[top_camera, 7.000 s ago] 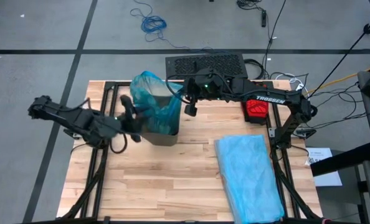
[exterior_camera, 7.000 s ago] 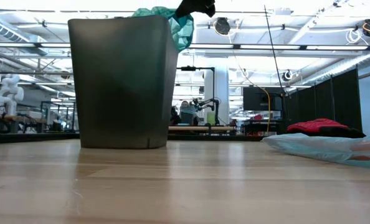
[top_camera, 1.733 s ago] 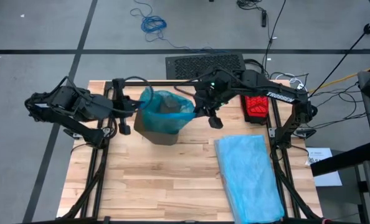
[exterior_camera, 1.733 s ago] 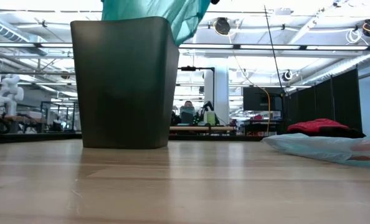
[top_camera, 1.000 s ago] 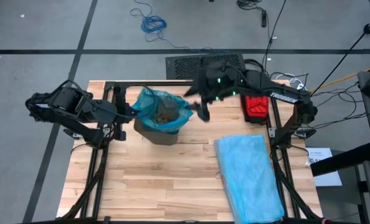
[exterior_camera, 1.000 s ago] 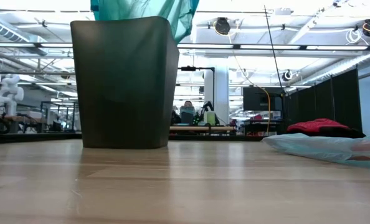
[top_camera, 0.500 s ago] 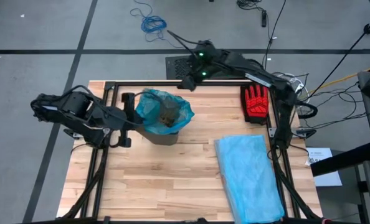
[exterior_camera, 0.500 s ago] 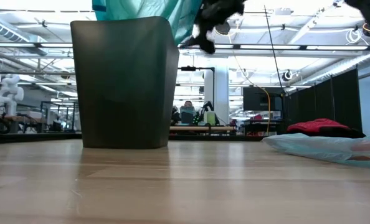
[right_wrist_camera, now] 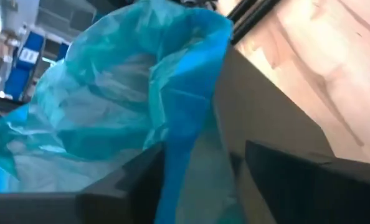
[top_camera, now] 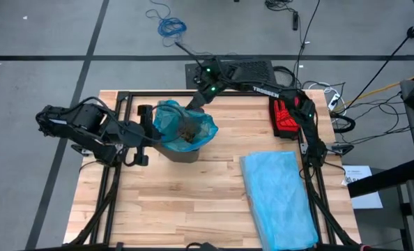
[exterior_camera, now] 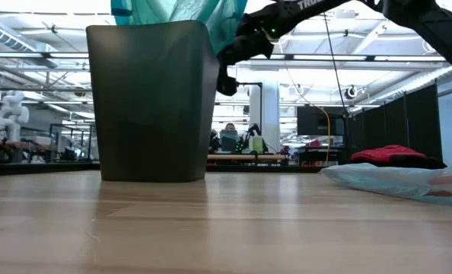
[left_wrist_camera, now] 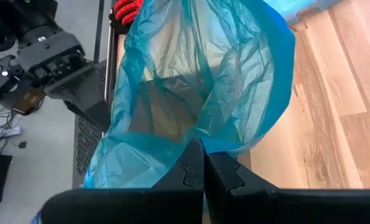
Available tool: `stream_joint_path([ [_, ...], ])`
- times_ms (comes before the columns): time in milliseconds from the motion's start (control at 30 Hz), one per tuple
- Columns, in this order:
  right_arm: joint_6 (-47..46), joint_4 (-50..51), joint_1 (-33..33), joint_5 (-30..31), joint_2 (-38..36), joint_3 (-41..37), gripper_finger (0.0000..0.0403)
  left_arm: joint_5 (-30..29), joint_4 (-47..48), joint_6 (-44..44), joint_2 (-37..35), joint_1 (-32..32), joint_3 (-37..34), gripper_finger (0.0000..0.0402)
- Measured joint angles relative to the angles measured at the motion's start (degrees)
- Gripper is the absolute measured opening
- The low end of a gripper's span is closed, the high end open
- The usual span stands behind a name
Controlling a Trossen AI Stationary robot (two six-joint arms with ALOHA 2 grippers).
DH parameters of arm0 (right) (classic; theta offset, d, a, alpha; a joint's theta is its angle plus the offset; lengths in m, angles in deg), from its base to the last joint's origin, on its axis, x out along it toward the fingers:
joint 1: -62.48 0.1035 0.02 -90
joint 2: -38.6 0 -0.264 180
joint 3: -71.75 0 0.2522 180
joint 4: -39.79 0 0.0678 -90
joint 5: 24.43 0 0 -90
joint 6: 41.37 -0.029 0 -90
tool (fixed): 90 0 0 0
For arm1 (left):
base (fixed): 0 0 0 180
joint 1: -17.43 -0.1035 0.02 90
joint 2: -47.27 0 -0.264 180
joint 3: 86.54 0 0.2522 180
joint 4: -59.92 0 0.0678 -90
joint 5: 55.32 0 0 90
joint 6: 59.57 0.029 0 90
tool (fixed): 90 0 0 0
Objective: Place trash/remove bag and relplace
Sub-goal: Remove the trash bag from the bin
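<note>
the bag [top_camera: 185, 124] sits in the bin [exterior_camera: 151, 100], at about 11 o'clock from the middle of the table [top_camera: 193, 195]. its top edge sticks up above the bin so it can be fitted over the rim, i think.

the left gripper [left_wrist_camera: 203, 163] is at the bag's 9 o'clock side. its two fingers are pressed together on the bag's edge, with thin plastic pinched between them. it looks like it holds that side up so the bag does not slip back in.

the right gripper [right_wrist_camera: 200, 158] is at the bag's 1 o'clock side. its fingers stand apart with a fold of the bag's edge between them, but they do not pinch it. i think it is getting ready to grab that side.

no trash shows down inside the bag.

counting: one bin, one green bag in it, one pale blue bag [top_camera: 279, 196] lying flat at 4 o'clock, one red glove [top_camera: 286, 116] at 2 o'clock, two arms.
</note>
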Motion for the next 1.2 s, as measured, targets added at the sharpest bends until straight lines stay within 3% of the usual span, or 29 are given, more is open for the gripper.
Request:
stream_joint_path([
  [200,7.94,-1.13,1.68,1.87,-2.46,0.00,0.0029,0.00,0.00,0.00,0.00,0.00,0.00,0.0000],
  [400,17.83,-1.43,4.08,5.69,-6.72,0.00,0.0002,-0.02,0.30,-1.11,-0.02,0.00,0.00,0.0000],
  [533,24.48,-0.86,6.21,12.82,-11.25,0.09,0.0000,-0.49,1.10,-1.53,-0.02,0.00,0.00,0.0000],
  [633,26.36,0.99,7.20,14.37,-13.68,0.09,0.0000,-0.89,1.13,-1.59,-0.02,0.00,0.00,0.0000],
  [733,28.58,6.42,7.10,14.56,-15.86,0.09,0.0002,-1.24,1.95,-3.03,-0.02,0.00,0.00,0.0000],
  [867,40.01,17.25,7.81,17.24,-20.20,0.09,0.0027,-5.04,7.37,-7.14,-0.02,0.62,0.00,0.0000],
  [1033,48.01,26.10,11.58,35.87,-26.74,0.09,0.0096,-10.74,10.71,-11.13,-0.48,1.65,-0.02,0.0000],
  [1200,47.86,32.57,17.56,52.05,-29.81,0.09,0.0177,-14.79,11.50,-15.16,-1.27,2.16,-0.02,0.0000],
])
